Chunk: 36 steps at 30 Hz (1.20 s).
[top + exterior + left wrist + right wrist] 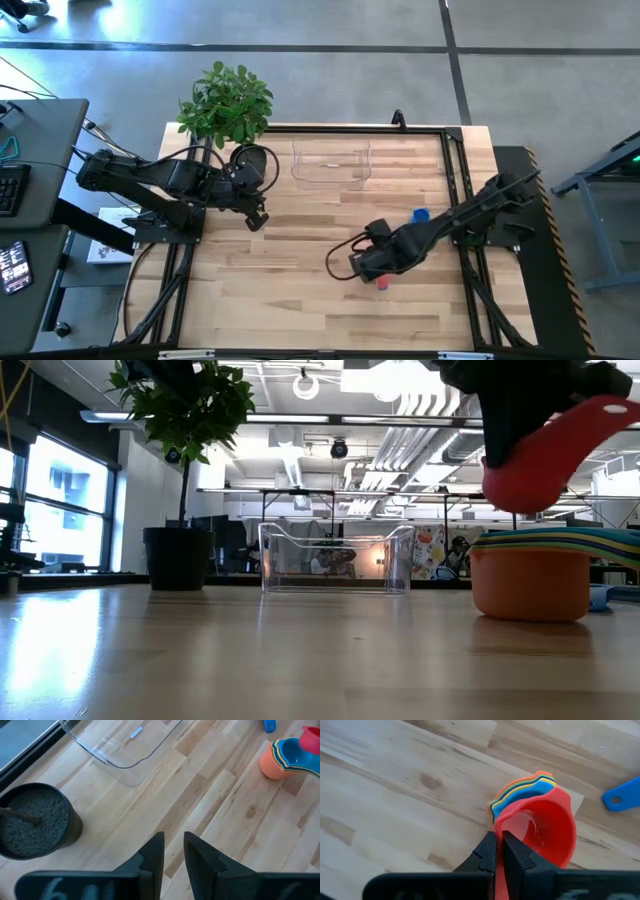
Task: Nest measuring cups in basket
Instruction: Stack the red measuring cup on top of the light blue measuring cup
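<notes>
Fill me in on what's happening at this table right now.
The right claw is shut on a red measuring cup, holding it tilted just above a nested stack of cups with an orange one at the bottom. A blue cup lies loose on the wood nearby. The clear basket sits at the far edge with no cups in it. The left claw waits near the plant pot, holding nothing.
</notes>
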{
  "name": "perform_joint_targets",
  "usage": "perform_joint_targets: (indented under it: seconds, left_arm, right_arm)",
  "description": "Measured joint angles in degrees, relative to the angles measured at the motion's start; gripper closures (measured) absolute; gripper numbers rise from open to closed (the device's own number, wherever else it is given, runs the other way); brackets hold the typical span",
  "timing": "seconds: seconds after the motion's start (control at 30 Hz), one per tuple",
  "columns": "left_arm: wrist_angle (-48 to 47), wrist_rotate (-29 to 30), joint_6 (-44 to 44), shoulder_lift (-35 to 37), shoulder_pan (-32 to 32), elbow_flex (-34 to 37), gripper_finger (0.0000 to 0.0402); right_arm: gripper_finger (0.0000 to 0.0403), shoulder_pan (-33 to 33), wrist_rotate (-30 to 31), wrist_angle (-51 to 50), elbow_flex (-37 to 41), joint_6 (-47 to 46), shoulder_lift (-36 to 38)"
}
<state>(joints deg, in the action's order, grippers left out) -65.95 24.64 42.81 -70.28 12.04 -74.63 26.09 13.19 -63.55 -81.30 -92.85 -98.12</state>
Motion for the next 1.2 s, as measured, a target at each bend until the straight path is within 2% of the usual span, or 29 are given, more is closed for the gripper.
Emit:
perform_joint_targets:
  seconds: [0.67,1.2]
  left_arm:
    - [0.0,0.0,0.0,0.0,0.0,0.0,0.0339]
    - [0.0,0.0,-0.3,0.0,0.0,0.0,0.0339]
  right_arm:
    - [0.0401,0.0,0.3,-0.5,0.0,1.4,-4.8]
    - [0.0353,-0.2,0.1,-0.4,0.0,5.5,-4.8]
